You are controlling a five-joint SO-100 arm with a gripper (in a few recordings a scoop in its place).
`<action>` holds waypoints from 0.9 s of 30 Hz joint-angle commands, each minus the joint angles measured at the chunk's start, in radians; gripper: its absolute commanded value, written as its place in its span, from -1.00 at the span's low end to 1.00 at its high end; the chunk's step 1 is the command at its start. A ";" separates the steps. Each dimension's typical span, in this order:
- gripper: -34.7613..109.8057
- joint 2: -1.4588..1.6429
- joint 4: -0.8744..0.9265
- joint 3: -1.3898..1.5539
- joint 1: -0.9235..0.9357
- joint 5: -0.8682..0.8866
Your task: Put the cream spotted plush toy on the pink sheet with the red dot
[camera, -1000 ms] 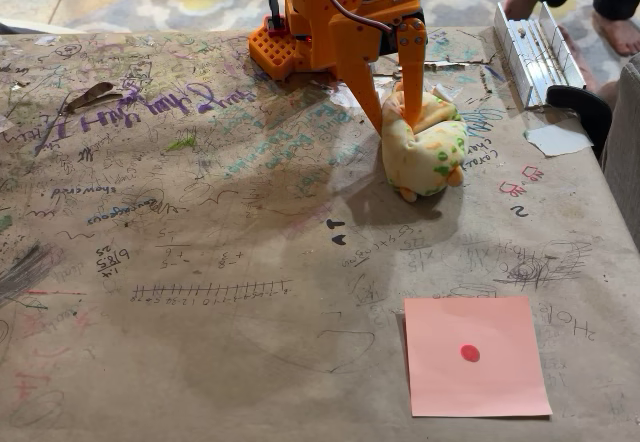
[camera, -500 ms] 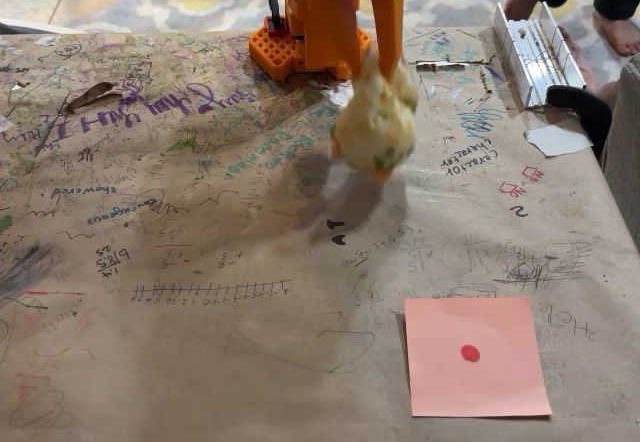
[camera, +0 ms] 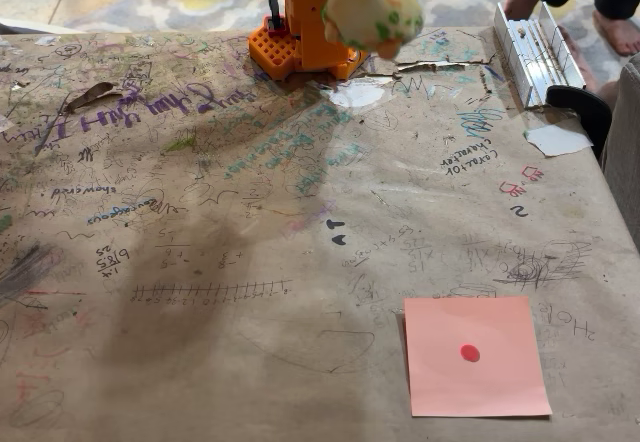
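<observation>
While cream spotted plush toy (camera: 372, 7) hangs high, gripper hidden, clamp state unreadable; your carry to pink sheet (camera: 476, 356) is long, soft plush may slip, land off red dot (camera: 469, 353)

Scribbles and numbers on the brown paper table cover

On the brown paper cover (camera: 250, 362) we can read only a few marks: a black "17" upside down (camera: 336, 232) near the middle, a black "2" (camera: 519, 211) toward the right edge under some red scrawl, and what we take to be "25" (camera: 105, 252) written upside down on the left above a long ruled tick line with tiny digits (camera: 210, 290) too small for us to make out. The purple handwriting (camera: 150, 107) at upper left and the teal and black words further right are inverted and we cannot read them with confidence.
</observation>
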 commanded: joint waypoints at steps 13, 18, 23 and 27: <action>-0.52 -0.051 0.092 -0.666 -0.046 0.100; -0.52 -0.003 0.087 -0.669 -0.034 0.126; -0.52 0.061 0.118 -0.660 -0.029 0.144; -0.52 0.094 0.118 -0.653 -0.026 0.169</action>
